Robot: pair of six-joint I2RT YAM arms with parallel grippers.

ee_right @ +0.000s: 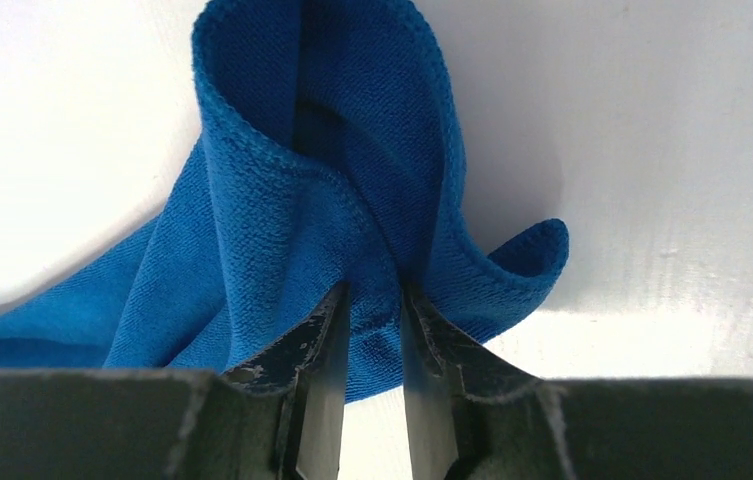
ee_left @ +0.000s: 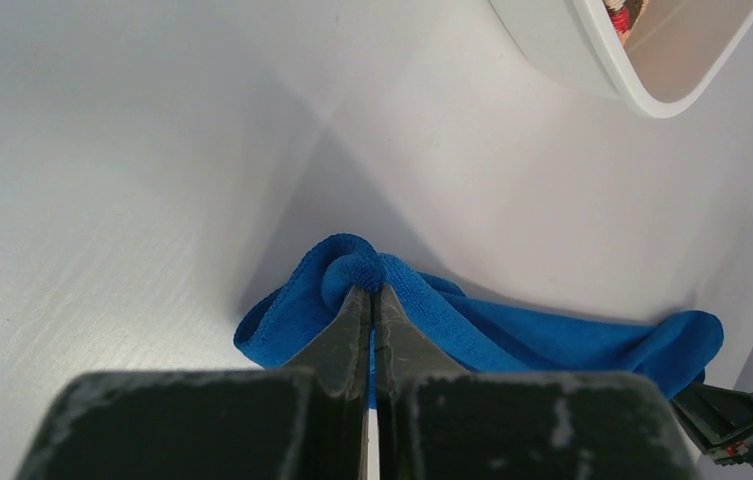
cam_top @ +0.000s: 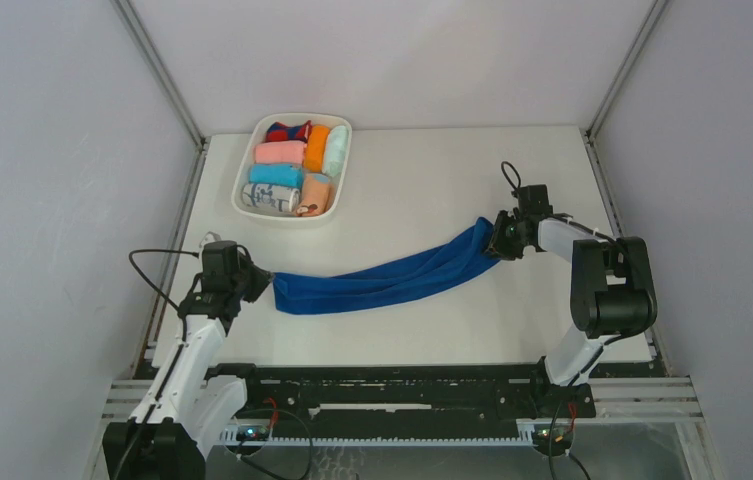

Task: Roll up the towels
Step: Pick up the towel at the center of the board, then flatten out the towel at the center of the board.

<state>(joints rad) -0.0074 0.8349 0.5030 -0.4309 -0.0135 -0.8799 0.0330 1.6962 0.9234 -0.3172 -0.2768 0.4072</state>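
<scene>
The long royal-blue towel is bunched into a strip stretched across the table between my two grippers. My left gripper is shut on its left end; in the left wrist view the jaws pinch a fold of the towel. My right gripper is closing on its right end; in the right wrist view the jaws close on the gathered cloth. A small peach-orange roll lies in the tray's near right corner; I cannot make out spots on it.
A white tray at the back left holds several rolled cloths: pink, light blue, orange, mint and a white printed one. Its corner shows in the left wrist view. Grey walls enclose the table on three sides.
</scene>
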